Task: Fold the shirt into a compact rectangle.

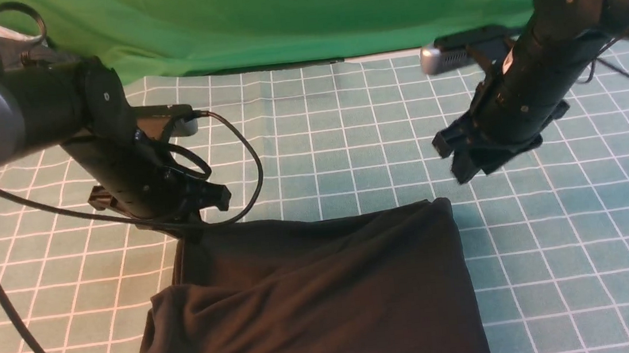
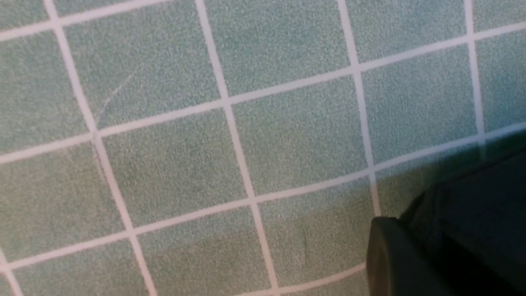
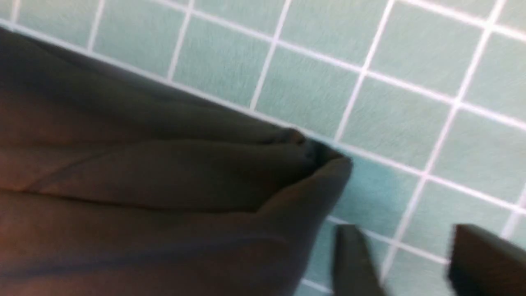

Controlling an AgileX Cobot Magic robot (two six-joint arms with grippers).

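Shirt [image 1: 314, 297] lies folded on the bench [image 1: 560, 268]; left pincer [image 1: 195, 225] pinches its far-left corner, right pincer [image 1: 464, 171] hangs spread just beyond its far-right corner; judged mid-fold, with that corner needing regrasping next.

No text, label or number can be read anywhere here.
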